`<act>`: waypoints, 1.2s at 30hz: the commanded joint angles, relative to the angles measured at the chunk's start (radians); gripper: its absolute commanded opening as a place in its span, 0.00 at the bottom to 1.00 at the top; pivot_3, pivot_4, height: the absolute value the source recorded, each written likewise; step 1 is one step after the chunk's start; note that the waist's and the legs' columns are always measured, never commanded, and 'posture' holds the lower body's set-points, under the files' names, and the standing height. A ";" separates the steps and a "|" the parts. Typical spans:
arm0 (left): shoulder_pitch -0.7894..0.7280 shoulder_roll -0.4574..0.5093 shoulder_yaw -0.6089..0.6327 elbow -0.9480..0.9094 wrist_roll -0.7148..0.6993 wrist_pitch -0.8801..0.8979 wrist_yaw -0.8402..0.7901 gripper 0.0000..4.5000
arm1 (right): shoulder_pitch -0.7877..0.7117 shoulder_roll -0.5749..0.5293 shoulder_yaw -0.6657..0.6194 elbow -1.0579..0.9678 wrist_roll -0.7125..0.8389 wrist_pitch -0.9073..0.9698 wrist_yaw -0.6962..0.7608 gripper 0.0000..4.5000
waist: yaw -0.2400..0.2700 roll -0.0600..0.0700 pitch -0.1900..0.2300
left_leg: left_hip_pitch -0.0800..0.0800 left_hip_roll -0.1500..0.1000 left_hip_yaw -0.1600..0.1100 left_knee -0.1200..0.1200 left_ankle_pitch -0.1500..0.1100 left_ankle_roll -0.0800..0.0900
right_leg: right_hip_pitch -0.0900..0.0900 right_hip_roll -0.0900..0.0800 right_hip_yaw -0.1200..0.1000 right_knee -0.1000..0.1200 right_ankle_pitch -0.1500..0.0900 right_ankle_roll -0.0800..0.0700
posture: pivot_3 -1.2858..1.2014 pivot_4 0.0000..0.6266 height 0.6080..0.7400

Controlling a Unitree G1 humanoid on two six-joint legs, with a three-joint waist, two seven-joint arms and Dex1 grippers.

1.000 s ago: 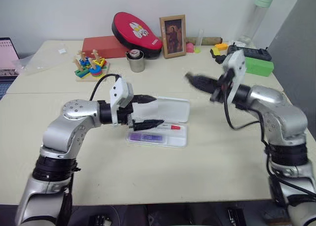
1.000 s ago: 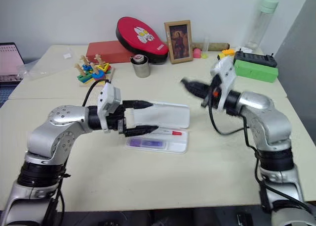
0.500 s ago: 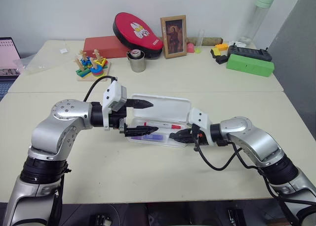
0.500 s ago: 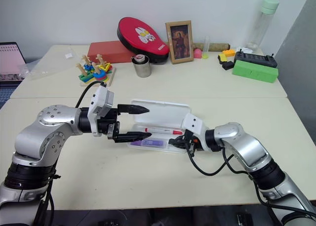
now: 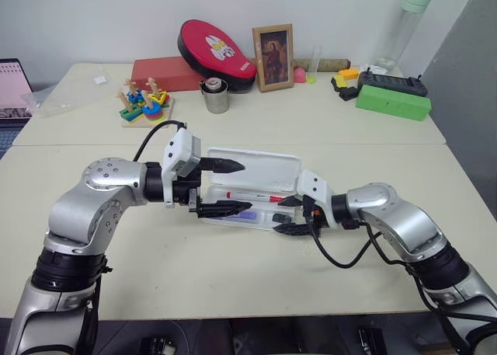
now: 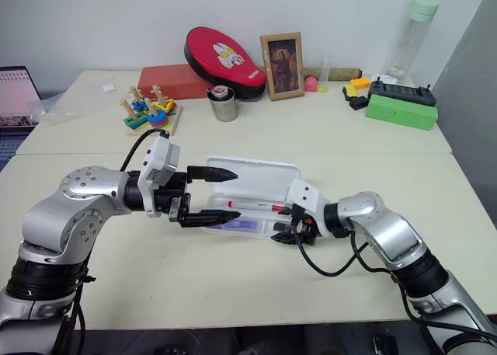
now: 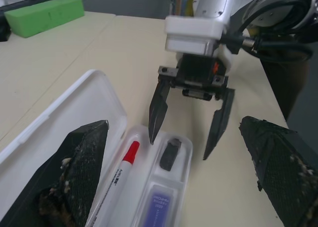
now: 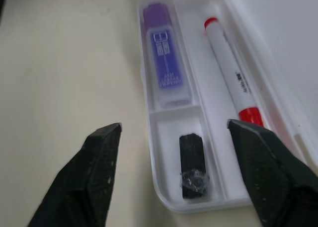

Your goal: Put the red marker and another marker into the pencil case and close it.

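The pencil case (image 5: 264,168) lies open in the middle of the table, its lid folded back. In its tray lie the red marker (image 5: 253,196) and the purple highlighter (image 8: 165,70), side by side. A small black piece (image 8: 193,165) sits in the end compartment. My left gripper (image 5: 235,186) is open at the case's left end, one finger over the lid and one over the tray's front edge. At the case's right end my right gripper (image 5: 284,216) is open just above the tray, with nothing between its fingers (image 8: 102,157).
Along the back of the table stand a green box (image 5: 392,102), a photo frame (image 5: 272,46), a red pad (image 5: 213,48), a metal cup (image 5: 213,96), a wooden stacking toy (image 5: 144,105) and a tall bottle (image 5: 404,25). A laptop (image 5: 9,83) shows at the left edge.
My right arm swung down from the air at the back right to the case's right end, shut, and has now opened its fingers. The left arm has shifted a little to the left.
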 commanded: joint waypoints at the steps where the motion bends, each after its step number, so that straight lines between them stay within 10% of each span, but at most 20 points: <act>1: 0.002 -0.031 0.116 -0.028 -0.065 0.022 0.095 1.00 | -0.115 0.085 -0.190 -0.018 0.143 0.015 -0.052 0.94 | -0.003 0.000 0.000 | 0.000 0.000 0.000 0.000 0.000 0.000 | 0.000 0.000 0.000 0.000 0.000 0.000 | 0.52 0.24 1.00; 10: 0.075 -0.058 0.300 -0.072 -0.142 0.070 0.289 1.00 | -0.425 0.207 -0.199 0.465 -0.076 -0.018 -0.340 0.56 | -0.001 0.000 0.000 | 0.000 0.000 0.000 0.000 0.000 0.000 | 0.000 0.000 0.000 0.001 0.000 0.000 | 0.52 0.24 1.00; 21: 0.157 -0.024 0.409 -0.135 -0.215 0.095 0.350 1.00 | -0.434 0.217 -0.018 0.550 -0.191 -0.104 -0.153 0.00 | 0.000 0.000 0.000 | 0.000 0.000 0.001 -0.003 0.000 0.000 | -0.002 0.000 0.000 0.000 0.000 -0.001 | 0.52 0.24 1.00; 36: 0.266 0.070 0.330 -0.173 -0.208 0.098 0.262 1.00 | -0.146 0.072 0.268 0.236 -0.339 -0.226 0.092 0.00 | 0.001 -0.001 0.000 | 0.000 0.000 0.001 -0.002 0.000 0.000 | -0.001 0.000 0.000 0.000 0.000 -0.001 | 0.52 0.24 1.00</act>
